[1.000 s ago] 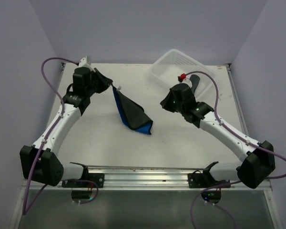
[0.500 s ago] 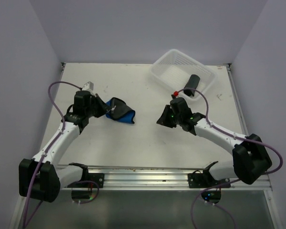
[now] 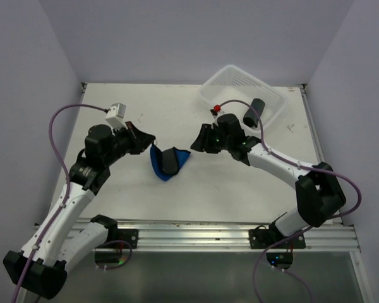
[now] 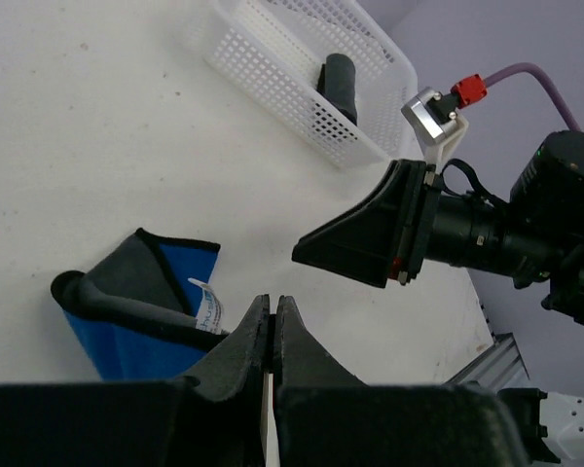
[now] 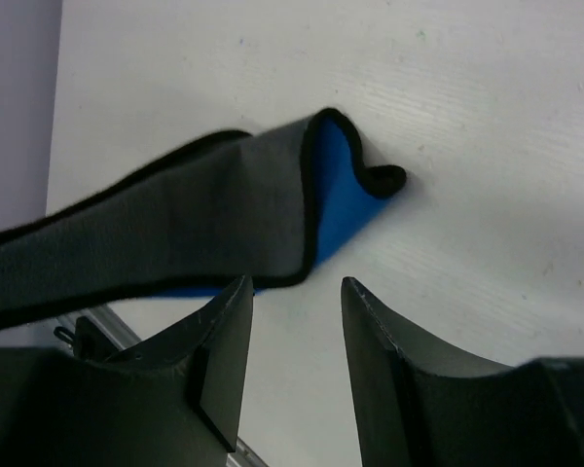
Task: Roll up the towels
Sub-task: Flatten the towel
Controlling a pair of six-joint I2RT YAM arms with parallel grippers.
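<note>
A blue towel (image 3: 169, 162) with black edging hangs half folded from my left gripper, its grey side up in the right wrist view (image 5: 214, 229). My left gripper (image 3: 150, 140) is shut at the towel's upper left corner. In its wrist view the black edge (image 4: 136, 316) runs in behind the closed fingers (image 4: 273, 302). My right gripper (image 3: 196, 143) is open just right of the towel. Its fingers (image 5: 296, 280) stand apart over bare table, short of the cloth. A dark rolled towel (image 3: 254, 112) lies in the white basket (image 3: 224, 85).
The perforated basket (image 4: 273, 73) stands at the back right with the dark roll (image 4: 339, 83) inside it. The two grippers face each other closely across the towel; the right one (image 4: 370, 243) fills the left wrist view's middle. An aluminium rail (image 3: 189, 227) borders the near edge.
The left arm brought the hanging blue towel toward the near edge. The right gripper left the dark roll in the basket, swung left toward the towel and opened.
</note>
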